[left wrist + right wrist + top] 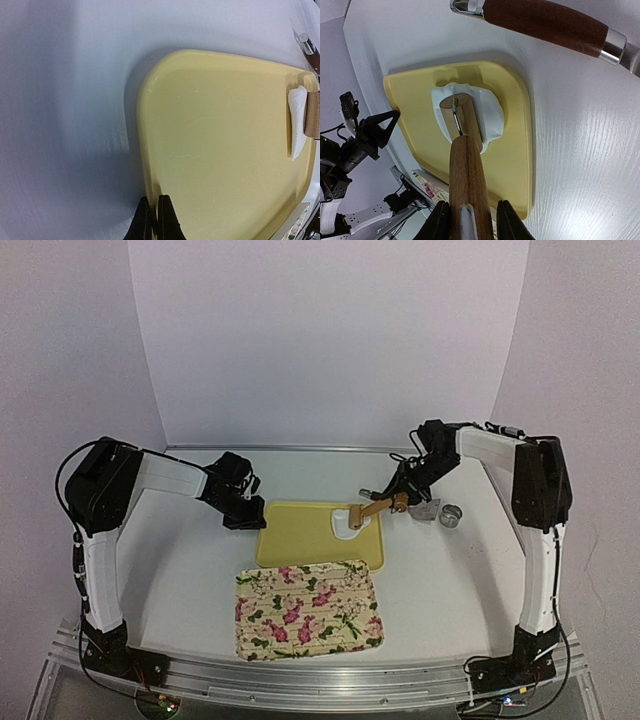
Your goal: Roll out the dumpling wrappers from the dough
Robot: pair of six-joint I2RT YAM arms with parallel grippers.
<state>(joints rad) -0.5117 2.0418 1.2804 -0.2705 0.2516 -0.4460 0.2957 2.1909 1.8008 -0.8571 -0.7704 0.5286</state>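
Top external: right gripper (399, 502) grips a wooden roller (372, 510), its head resting on the white dumpling wrapper (349, 525) at the yellow board's (300, 540) far right corner.
Left wrist: left gripper (153, 210), jaws closed, holds the board's left edge.
Right wrist: the wrapper lies close to the board's rim.
Risk: rolling outward could push dough over the rim, or the dough may stick to the roller.

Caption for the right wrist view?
Right gripper holds a wooden rolling pin on flat white dough atop yellow tray.

The wooden roller (467, 165) hides the middle of the dough (492, 117), and the dark-handled tool (545, 22) is cut off at right.
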